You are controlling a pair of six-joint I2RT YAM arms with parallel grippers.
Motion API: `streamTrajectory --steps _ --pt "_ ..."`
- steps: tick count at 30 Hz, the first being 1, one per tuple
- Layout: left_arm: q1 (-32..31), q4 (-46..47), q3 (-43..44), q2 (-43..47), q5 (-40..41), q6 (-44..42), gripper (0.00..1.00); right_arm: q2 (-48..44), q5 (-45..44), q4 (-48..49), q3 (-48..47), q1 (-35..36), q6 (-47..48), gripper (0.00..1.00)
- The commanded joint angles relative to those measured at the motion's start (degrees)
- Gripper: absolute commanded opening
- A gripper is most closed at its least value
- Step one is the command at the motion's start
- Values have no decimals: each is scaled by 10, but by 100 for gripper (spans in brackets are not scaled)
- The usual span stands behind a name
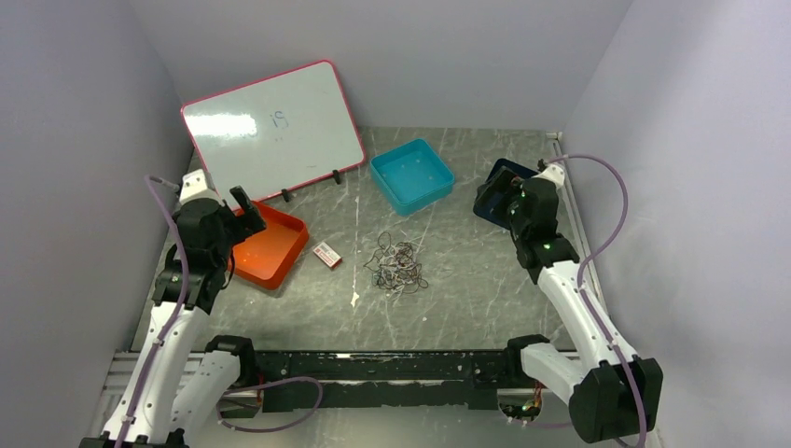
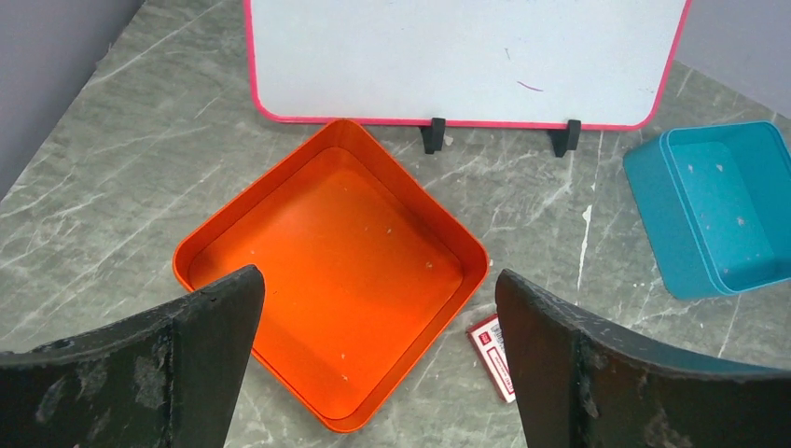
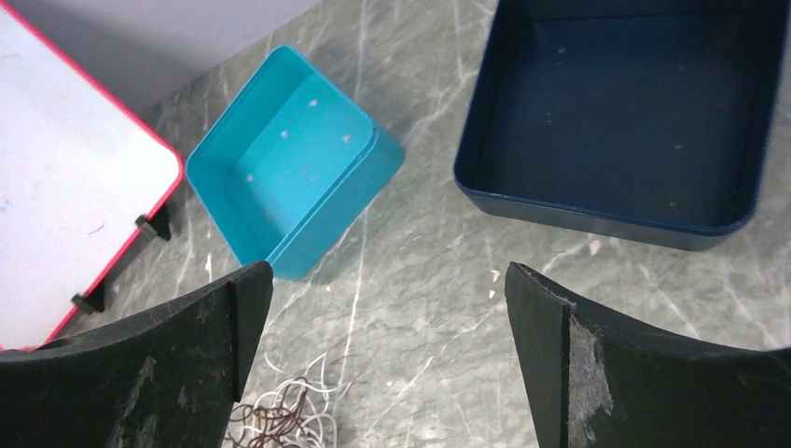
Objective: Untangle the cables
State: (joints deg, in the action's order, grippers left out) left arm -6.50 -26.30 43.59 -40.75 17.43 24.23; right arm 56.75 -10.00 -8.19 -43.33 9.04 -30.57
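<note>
At far left, left gripper point(image 1: 246, 209) hangs over the orange tray point(image 1: 276, 248). Jaws spread wide, nothing held. Wrist view: both fingers point(image 2: 187, 364) bare, tray floor showing in the gap between them. Orange tray sits cornerwise on the grey marbled table point(image 1: 466, 289), a few pale specks on its floor.

Behind the tray: whiteboard point(image 1: 275, 126), pink-red frame, leaning back on two small black feet. Faint blue mark near its middle, not legible.

Just right of the tray's right corner: small red-and-white box point(image 1: 326, 255), lying flat, not touching the tray.

Centre of table: the cables point(image 1: 395, 266), one loose tangled heap of thin strands, white, dark and reddish-brown mixed. Single cables cannot be told apart by eye. Heap lies on bare table, in none of the trays, well apart from both grippers. Right wrist view catches only its far edge, at the bottom of the frame.

Behind and slightly right of the heap: teal tray point(image 1: 411, 175), turned at an angle.

Right side: right gripper point(image 1: 489, 198) hangs by the left edge of the dark blue tray point(image 1: 511, 168). Jaws wide apart, nothing held. Its wrist view looks down on table between the teal and dark blue trays. Dark blue tray lies near the right wall, partly hidden by the gripper from above.
</note>
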Motion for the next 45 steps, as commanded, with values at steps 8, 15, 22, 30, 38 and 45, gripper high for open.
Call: streamTrajectory --steps 8,15,22,30,38,45 --pt "14 49 22 0 -48 -22 97 113 116 -37 -107 100 89 100" --pt "19 57 20 -4 -82 -26 95 155 191 -60 -121 174 137 90" --pt "24 66 15 4 -101 -26 95 196 203 -68 -135 218 150 79" --pt "34 64 19 5 -110 -45 92 322 187 -172 -254 295 220 69" --pt "46 73 13 10 -133 -45 92 394 154 -201 -295 309 210 59" --pt "53 84 11 5 -156 -50 91 441 152 -193 -312 310 197 52"
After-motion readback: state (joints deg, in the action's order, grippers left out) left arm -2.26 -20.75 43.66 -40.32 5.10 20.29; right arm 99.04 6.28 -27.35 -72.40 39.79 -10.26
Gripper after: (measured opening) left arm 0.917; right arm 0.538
